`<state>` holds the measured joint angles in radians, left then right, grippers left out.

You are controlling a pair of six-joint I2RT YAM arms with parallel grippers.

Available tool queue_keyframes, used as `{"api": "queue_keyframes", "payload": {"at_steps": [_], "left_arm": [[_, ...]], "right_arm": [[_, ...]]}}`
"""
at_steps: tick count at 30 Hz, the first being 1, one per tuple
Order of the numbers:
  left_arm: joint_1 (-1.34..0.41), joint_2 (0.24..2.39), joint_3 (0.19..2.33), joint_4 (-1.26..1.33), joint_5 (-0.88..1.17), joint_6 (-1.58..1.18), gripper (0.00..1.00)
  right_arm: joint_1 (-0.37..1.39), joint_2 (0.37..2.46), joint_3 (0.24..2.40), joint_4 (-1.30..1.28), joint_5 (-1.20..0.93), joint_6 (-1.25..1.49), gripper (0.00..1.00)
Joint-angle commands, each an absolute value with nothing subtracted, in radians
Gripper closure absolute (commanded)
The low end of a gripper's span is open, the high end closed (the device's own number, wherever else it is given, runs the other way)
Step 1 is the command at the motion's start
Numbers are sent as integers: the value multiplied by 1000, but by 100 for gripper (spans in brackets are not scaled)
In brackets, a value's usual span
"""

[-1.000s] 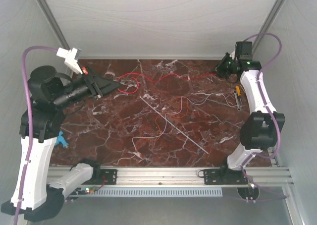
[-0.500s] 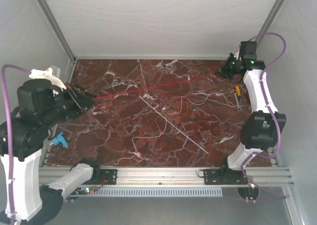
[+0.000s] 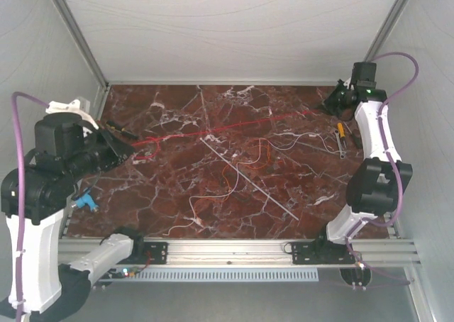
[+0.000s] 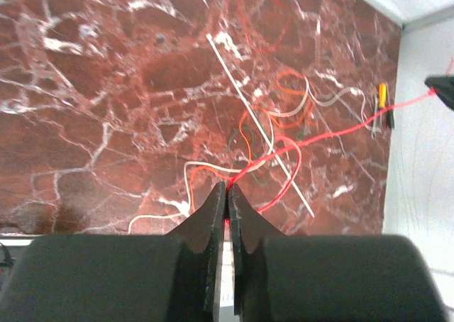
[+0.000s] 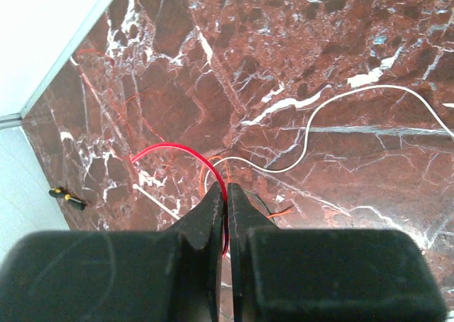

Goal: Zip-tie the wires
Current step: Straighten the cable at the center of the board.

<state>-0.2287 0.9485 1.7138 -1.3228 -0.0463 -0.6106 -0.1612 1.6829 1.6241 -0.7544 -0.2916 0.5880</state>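
Red marble table (image 3: 142, 194), thin red wire (image 3: 241, 122) taut, pinched by closed left pincer (image 3: 130, 146) and closed right pincer (image 3: 324, 107)

I see a dark red-brown surface (image 3: 142, 187) veined in white, thin red, orange and white wires (image 3: 213, 128), and a pale grey-white zip tie (image 3: 248, 179).

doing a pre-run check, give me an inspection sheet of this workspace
surface: marble tabletop, red-brown with white veins
job's things: red wire stretched between both grippers; orange and white wires loose mid-table; zip tie lying straight, not looped
clutter: yellow-handled tool at right edge; blue object at left edge
grippers: left gripper and right gripper both shut on red wire
cables: purple cables looped along each arm
surroundings: pale walls; metal rail at near edge
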Motion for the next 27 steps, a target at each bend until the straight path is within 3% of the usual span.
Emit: {"api": "queue_keyframes", "payload": {"at_steps": [1, 9, 27], "left_arm": [[-223, 911, 1586, -1175, 152, -558, 100], [-223, 875, 1231, -1058, 428, -597, 100], [-387, 996, 901, -1057, 387, -618, 100]], "right_arm": [[-160, 1677, 1587, -689, -265, 573, 100], [-115, 1696, 1516, -611, -227, 579, 100], [0, 1957, 1574, -547, -158, 562, 100]]}}
